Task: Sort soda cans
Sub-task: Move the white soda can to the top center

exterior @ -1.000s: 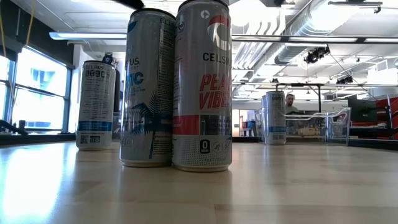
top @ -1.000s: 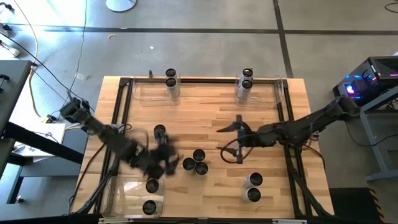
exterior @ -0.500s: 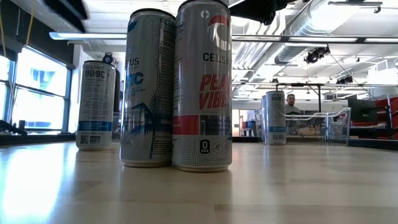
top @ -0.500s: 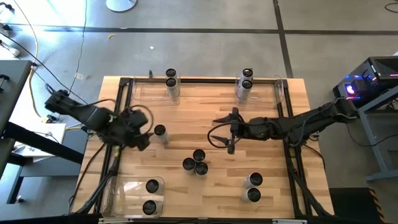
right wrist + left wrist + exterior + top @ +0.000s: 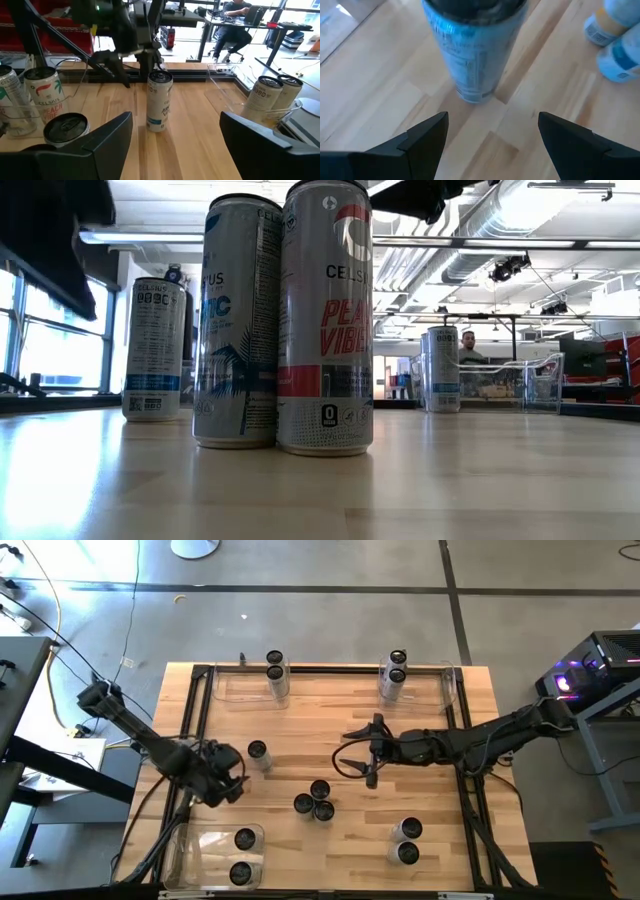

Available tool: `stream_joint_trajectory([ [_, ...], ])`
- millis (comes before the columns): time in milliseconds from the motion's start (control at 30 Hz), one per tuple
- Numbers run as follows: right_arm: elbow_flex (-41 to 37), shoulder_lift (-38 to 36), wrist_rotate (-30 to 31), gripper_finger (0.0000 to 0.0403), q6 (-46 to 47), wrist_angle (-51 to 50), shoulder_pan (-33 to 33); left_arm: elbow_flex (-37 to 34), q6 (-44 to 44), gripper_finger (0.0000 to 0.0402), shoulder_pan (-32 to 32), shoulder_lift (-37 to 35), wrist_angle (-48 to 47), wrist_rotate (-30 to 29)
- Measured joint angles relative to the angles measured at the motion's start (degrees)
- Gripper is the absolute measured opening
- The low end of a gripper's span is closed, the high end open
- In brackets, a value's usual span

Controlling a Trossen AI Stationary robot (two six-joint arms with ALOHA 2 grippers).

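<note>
Left claw point(image 5: 232, 780), released and carrying nothing, has swung back from the near-left bin to hang just beside the lone soda can point(image 5: 257, 752) standing left of centre on the desk point(image 5: 340, 715); in its wrist view that can point(image 5: 472, 45) lies ahead of the spread fingers, so I judge it the next pick. Right claw point(image 5: 372, 752), also released, has stayed over the desk's middle, facing the same can point(image 5: 159, 101). Three more cans point(image 5: 316, 801) cluster near centre, unsorted. Near-left bin point(image 5: 200, 845) holds two cans; two stand near the front right point(image 5: 405, 841), whether in a bin I cannot tell. Far bins point(image 5: 235, 690) hold two cans each
</note>
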Motion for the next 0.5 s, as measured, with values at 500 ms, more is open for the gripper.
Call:
stream_joint_trajectory([
  [500, 0.00, 0.00, 0.02, 0.0296, 1.47, 0.24, 0.07, -14.58, 13.52, 0.0303, 0.17, -0.02, 21.95, -18.51],
])
